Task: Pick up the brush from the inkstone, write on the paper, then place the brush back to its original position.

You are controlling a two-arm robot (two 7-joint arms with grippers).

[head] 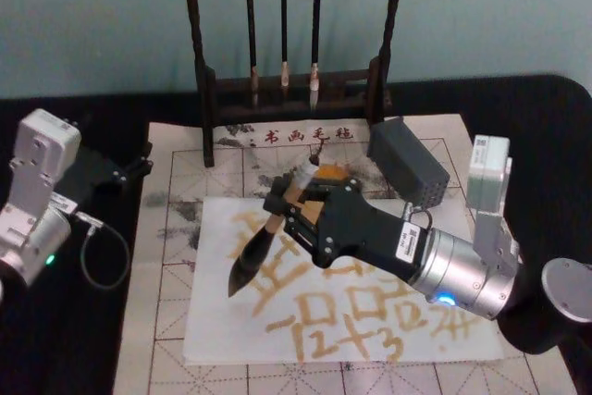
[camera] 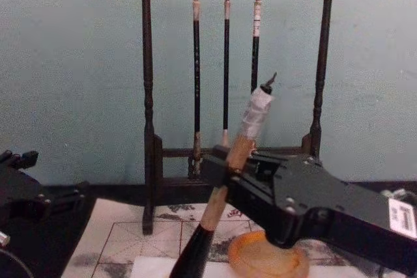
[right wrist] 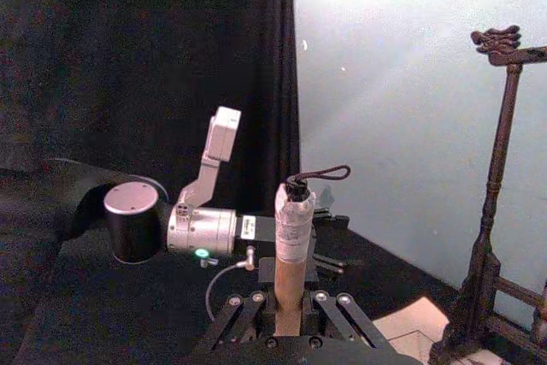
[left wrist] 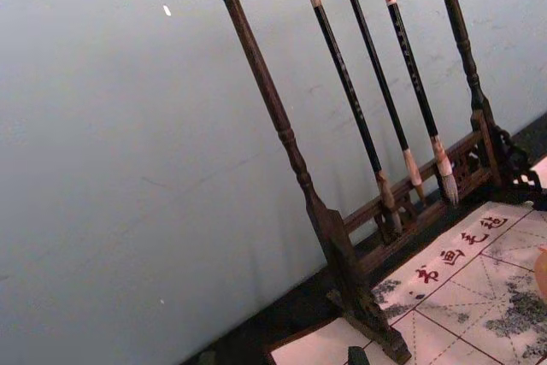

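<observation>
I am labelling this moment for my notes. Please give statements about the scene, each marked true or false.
The right gripper is shut on the brush. True.
Three thin brushes hang on the rack. True.
The brush hangs on the rack too. False: it is held tilted over the paper.
The paper is blank. False: yellowish characters cover it.
The left gripper reaches over the paper. False: it is off the paper, on the robot's left.
</observation>
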